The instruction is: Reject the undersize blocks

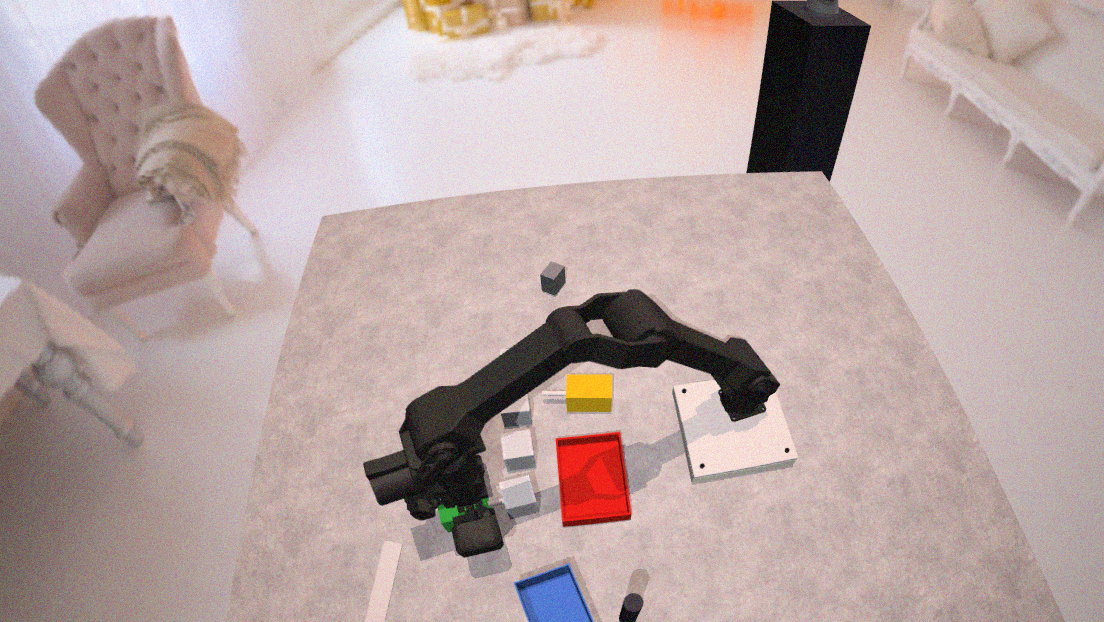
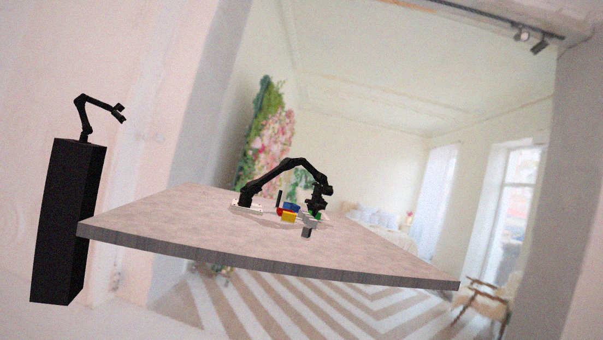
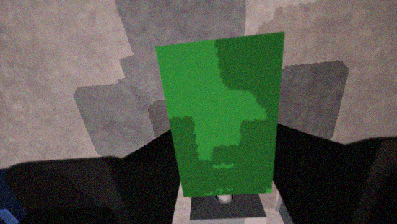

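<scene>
Green gauge (image 1: 449, 516) (image 2: 317, 215) (image 3: 220, 108) clamped in its fingers, the claw (image 1: 463, 509) (image 2: 314, 213) (image 3: 218, 126) works at the nearest steel block (image 1: 517, 492) (image 3: 227, 208), left of the red tray (image 1: 564, 519) (image 2: 278, 211) (bare of blocks). Testing appears underway; sorting, setting down the gauge and withdrawing remain.
</scene>
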Robot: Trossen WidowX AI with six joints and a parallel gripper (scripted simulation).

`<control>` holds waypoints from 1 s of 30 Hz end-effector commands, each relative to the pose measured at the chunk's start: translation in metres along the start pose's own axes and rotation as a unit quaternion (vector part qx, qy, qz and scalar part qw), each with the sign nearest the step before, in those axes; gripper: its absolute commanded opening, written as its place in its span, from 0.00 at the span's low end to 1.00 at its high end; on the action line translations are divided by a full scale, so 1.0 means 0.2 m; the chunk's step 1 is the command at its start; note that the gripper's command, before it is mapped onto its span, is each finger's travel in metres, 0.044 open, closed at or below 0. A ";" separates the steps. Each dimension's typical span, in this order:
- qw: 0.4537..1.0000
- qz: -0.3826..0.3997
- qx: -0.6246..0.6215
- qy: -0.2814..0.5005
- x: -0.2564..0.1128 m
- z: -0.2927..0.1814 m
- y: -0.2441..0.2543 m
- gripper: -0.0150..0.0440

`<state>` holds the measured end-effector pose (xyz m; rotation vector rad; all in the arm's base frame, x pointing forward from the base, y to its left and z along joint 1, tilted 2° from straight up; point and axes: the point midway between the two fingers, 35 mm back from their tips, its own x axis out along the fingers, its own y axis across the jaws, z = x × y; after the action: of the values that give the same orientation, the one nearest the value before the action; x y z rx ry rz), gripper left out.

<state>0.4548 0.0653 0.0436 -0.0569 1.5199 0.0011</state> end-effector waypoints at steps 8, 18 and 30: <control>1.000 0.000 0.002 -0.007 -0.03 -0.01 0.00 0.25; 1.000 0.000 0.002 -0.007 -0.02 -0.02 0.00 0.25; 1.000 0.000 0.002 -0.007 -0.02 -0.04 0.00 0.25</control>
<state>0.4459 0.0650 0.0430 -0.0575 1.5200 0.0018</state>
